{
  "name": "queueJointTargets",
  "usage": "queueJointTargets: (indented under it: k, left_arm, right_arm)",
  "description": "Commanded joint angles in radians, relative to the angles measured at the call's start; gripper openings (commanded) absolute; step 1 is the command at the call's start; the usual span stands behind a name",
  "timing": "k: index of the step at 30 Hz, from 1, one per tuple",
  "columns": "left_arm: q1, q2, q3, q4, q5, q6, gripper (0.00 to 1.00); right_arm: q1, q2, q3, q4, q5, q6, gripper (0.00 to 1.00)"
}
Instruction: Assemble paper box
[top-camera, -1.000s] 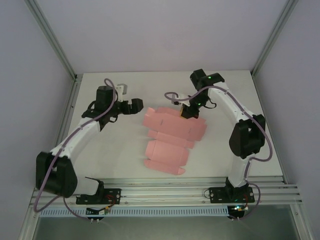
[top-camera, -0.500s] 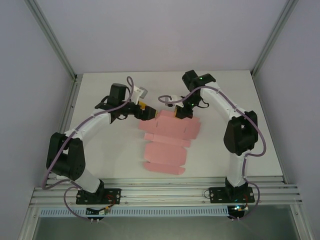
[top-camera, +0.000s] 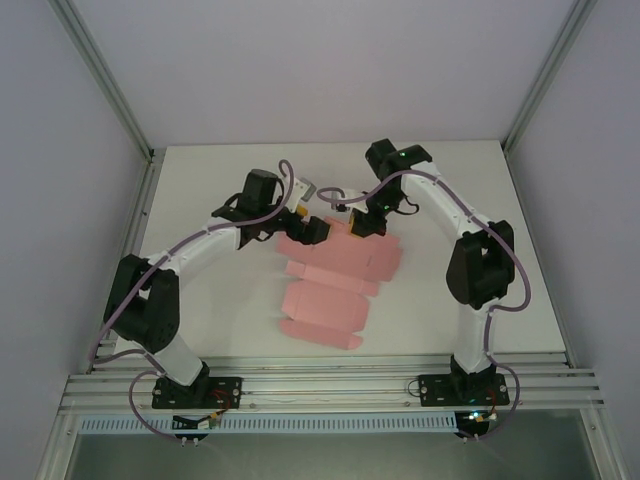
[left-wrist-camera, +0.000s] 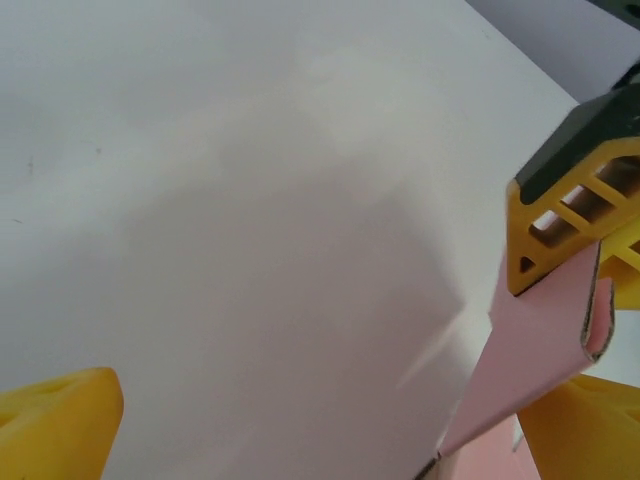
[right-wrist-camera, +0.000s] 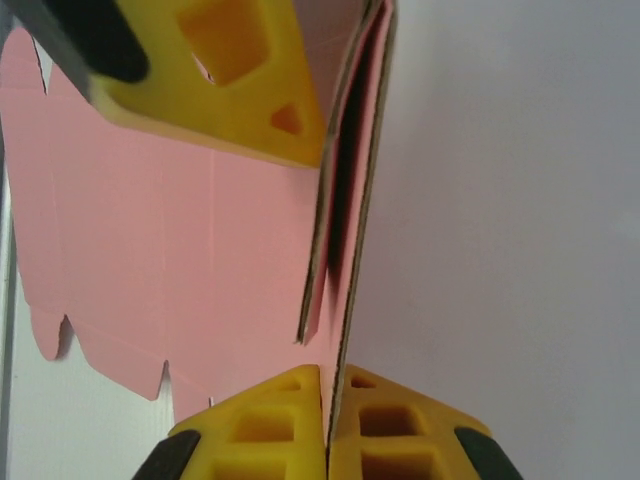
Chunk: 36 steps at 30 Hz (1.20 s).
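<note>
Pink paperboard cut-out sheet (top-camera: 335, 285): long axis near-to-far. Right wrist view shows far flap doubled over, right gripper (right-wrist-camera: 328, 385) clamped on it. Left gripper (top-camera: 313, 229): jaws apart.

The paper box (top-camera: 335, 275) is plain pink, brown along its cut edge; my fingers (right-wrist-camera: 265, 430) are bright yellow, black behind; the table (top-camera: 420, 300) is plain white.

We've got the paper box (top-camera: 335, 275) mid-table (top-camera: 200, 300). Left gripper (top-camera: 316, 230) sits at its far edge, right gripper (top-camera: 357, 231) just right of it.
</note>
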<state>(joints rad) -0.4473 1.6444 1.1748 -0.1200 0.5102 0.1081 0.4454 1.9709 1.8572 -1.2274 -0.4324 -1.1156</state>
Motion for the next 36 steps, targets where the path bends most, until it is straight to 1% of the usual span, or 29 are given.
queueJointTargets:
  k: [1,4,5,7,9,12,13,15,17,20,21,23,26,28,29,31,33,36]
  left_arm:
    - [-0.031,0.023,0.021,0.121,-0.265,-0.077,1.0]
    - [-0.073,0.026,0.041,0.075,-0.466,-0.069,1.0]
    - [-0.079,0.026,0.048,0.051,-0.505,-0.074,1.0]
    - [-0.081,0.013,0.052,0.007,-0.539,-0.097,1.0]
    - [-0.08,-0.018,0.026,-0.006,-0.533,-0.108,1.0]
    - [-0.081,-0.103,-0.056,0.016,-0.49,-0.124,1.0]
    - [-0.081,-0.132,-0.087,0.027,-0.484,-0.133,1.0]
    - [-0.079,-0.193,-0.143,0.031,-0.499,-0.158,1.0]
    - [-0.076,-0.25,-0.19,0.022,-0.546,-0.197,1.0]
    - [-0.06,-0.327,-0.249,-0.023,-0.615,-0.283,1.0]
    - [-0.048,-0.349,-0.272,-0.035,-0.626,-0.312,1.0]
    - [-0.022,-0.383,-0.317,-0.04,-0.625,-0.351,1.0]
    - [0.017,-0.424,-0.391,-0.018,-0.564,-0.408,1.0]
    - [0.04,-0.443,-0.438,0.02,-0.498,-0.431,1.0]
    - [0.045,-0.45,-0.464,0.044,-0.486,-0.444,1.0]
    - [0.053,-0.444,-0.493,0.067,-0.474,-0.459,1.0]
    - [0.067,-0.421,-0.497,0.055,-0.496,-0.493,1.0]
    - [0.101,-0.373,-0.501,0.038,-0.501,-0.535,1.0]
  right_arm:
    - [0.021,-0.01,0.009,-0.051,-0.104,-0.032,0.0]
    - [0.021,-0.035,-0.023,-0.007,-0.103,-0.02,0.0]
    - [0.021,-0.045,-0.035,0.011,-0.099,-0.015,0.0]
    - [0.021,-0.073,-0.076,0.092,-0.083,0.03,0.0]
    - [0.027,-0.114,-0.147,0.241,-0.015,0.099,0.0]
    - [0.049,-0.186,-0.315,0.525,0.193,0.125,0.0]
    - [0.053,-0.201,-0.346,0.579,0.238,0.123,0.0]
    - [0.058,-0.222,-0.381,0.648,0.297,0.133,0.0]
    - [0.065,-0.242,-0.417,0.704,0.334,0.134,0.0]
    - [0.088,-0.288,-0.543,0.9,0.415,0.094,0.0]
    - [0.099,-0.302,-0.593,0.988,0.447,0.075,0.0]
    - [0.112,-0.317,-0.652,1.103,0.482,0.058,0.0]
    - [0.131,-0.329,-0.744,1.315,0.549,0.039,0.0]
    - [0.14,-0.331,-0.808,1.48,0.596,0.013,0.0]
    - [0.143,-0.332,-0.824,1.524,0.609,0.01,0.0]
    - [0.144,-0.344,-0.841,1.543,0.6,0.022,0.0]
    - [0.145,-0.366,-0.849,1.51,0.559,0.051,0.0]
    - [0.144,-0.388,-0.846,1.459,0.522,0.095,0.0]
